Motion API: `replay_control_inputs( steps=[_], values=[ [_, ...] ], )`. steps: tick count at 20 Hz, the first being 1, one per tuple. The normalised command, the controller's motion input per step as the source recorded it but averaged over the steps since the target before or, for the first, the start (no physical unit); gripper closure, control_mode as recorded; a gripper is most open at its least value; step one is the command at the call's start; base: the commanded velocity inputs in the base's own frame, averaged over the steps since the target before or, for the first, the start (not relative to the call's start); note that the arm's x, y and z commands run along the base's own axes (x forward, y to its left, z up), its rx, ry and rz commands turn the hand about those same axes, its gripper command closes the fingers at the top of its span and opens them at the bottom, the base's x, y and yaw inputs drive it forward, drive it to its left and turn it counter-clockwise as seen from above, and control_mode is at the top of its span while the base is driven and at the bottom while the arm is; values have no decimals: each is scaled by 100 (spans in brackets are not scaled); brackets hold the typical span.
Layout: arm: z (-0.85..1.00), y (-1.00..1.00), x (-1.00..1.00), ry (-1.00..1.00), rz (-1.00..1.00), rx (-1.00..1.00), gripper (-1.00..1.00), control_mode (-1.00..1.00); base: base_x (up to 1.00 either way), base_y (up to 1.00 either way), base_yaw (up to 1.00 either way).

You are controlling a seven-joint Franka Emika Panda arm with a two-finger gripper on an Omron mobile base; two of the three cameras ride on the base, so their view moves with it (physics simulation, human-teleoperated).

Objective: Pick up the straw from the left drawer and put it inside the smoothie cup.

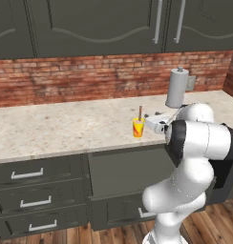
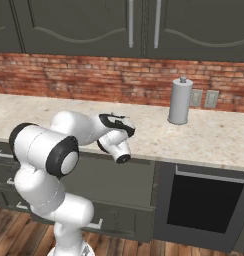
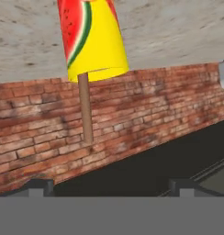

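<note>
The smoothie cup (image 1: 138, 128), yellow with red watermelon markings, stands on the counter near its front edge. The orange-brown straw (image 1: 140, 113) rises upright out of its top. My gripper (image 1: 148, 122) hovers just right of the cup, pointing at it, open and holding nothing. The hand view is rolled upside down: the cup (image 3: 93, 39) hangs from the top and the straw (image 3: 85, 108) points downward from it, well beyond my gripper (image 3: 110, 186), whose fingertips (image 3: 38, 186) stand wide apart. The left drawer's plain dark inside (image 1: 125, 171) shows under the counter edge.
A tall grey canister (image 1: 177, 88) (image 2: 180, 101) stands at the back of the counter against the brick wall. Drawers with silver bar handles (image 1: 27, 174) sit at the lower left. A dark appliance opening (image 2: 209, 202) is under the counter to the right.
</note>
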Motion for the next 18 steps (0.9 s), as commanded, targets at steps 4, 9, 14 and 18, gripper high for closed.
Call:
replay_control_inputs(
  steps=[4, 9, 14, 18],
  values=[
    [100, 0, -100, 1, 0, -10, -100, -100, 0, 0, 0],
    [72, 0, -100, 2, 0, -15, -100, -100, 0, 0, 0],
    [51, 0, -100, 5, -1, -15, -100, -100, 0, 0, 0],
    [46, 0, -100, 0, -3, -13, -100, -100, 0, 0, 0]
  ],
)
